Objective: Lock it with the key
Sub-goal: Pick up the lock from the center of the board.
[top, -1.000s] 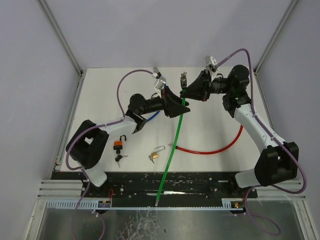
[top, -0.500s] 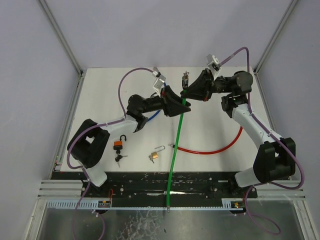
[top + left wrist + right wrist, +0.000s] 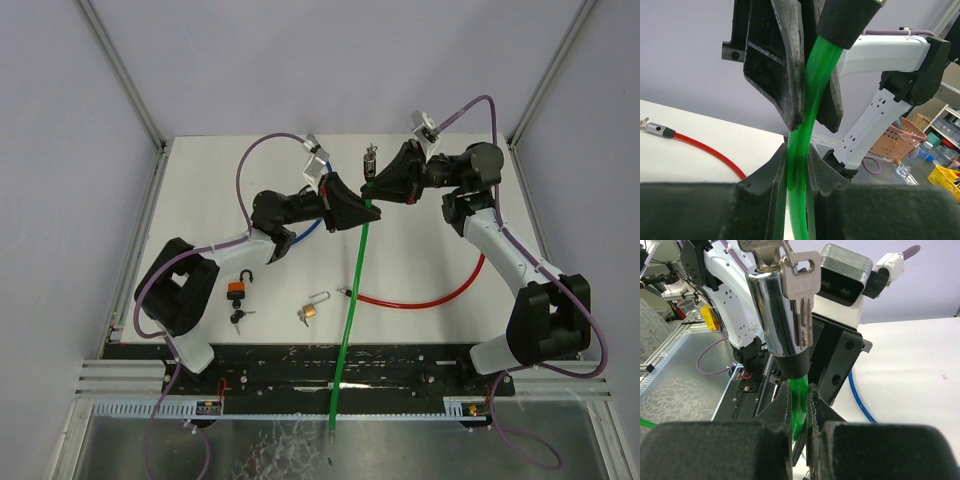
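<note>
cable (image 3: 350, 290) in left gripper (image 3: 366, 211), right gripper (image 3: 369, 186)

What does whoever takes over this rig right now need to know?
Left gripper: shut on the green cable, held in mid-air.
Right gripper: shut on the same cable, just below its lock cylinder.
Keys hang at the cylinder's top; one looks seated.
The cable's free end dangles past the near edge of the table, so the loop is not closed.
Left to do: probably feed the end into the cylinder and turn the key.
Orange padlock, brass padlock and red cable lie on the table.
</note>
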You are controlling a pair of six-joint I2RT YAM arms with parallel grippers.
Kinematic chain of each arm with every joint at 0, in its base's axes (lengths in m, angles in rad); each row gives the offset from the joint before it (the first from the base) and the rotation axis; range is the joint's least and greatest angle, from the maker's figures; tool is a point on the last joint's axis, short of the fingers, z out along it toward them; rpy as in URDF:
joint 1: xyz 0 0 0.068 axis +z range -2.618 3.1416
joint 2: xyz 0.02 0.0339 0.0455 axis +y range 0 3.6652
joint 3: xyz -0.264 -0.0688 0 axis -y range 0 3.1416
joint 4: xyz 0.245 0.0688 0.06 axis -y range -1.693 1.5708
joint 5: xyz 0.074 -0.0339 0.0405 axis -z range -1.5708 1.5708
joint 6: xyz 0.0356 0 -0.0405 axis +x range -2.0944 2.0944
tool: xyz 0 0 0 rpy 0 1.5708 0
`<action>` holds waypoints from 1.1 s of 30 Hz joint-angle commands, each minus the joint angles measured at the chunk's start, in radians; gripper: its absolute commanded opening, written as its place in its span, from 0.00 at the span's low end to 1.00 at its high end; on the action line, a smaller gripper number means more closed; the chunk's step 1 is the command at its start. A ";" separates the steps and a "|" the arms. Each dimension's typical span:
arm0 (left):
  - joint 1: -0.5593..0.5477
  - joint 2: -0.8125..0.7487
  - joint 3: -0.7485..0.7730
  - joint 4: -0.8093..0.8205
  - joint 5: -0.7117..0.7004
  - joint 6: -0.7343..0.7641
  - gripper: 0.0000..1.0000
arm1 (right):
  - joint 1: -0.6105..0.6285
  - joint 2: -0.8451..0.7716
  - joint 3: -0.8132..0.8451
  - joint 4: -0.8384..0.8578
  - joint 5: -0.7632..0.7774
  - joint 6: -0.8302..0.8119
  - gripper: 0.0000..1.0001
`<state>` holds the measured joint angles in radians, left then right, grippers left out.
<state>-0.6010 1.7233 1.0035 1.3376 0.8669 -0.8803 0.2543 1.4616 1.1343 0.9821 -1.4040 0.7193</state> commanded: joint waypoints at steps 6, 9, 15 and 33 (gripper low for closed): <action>0.012 -0.084 -0.038 -0.135 -0.075 0.207 0.01 | 0.003 -0.061 0.073 -0.564 0.072 -0.492 0.62; 0.023 -0.185 -0.084 -0.341 -0.150 0.424 0.01 | 0.000 -0.085 0.248 -1.281 0.249 -1.077 0.83; 0.023 -0.363 -0.144 -0.741 -0.367 0.855 0.01 | -0.065 -0.160 0.262 -1.641 0.476 -1.532 0.94; -0.095 -0.595 -0.169 -1.262 -0.888 1.266 0.00 | -0.112 -0.243 0.187 -1.528 0.161 -1.477 0.99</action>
<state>-0.6590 1.1664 0.8253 0.0963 0.0895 0.3248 0.1436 1.1858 1.3293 -0.6849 -1.1122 -0.8165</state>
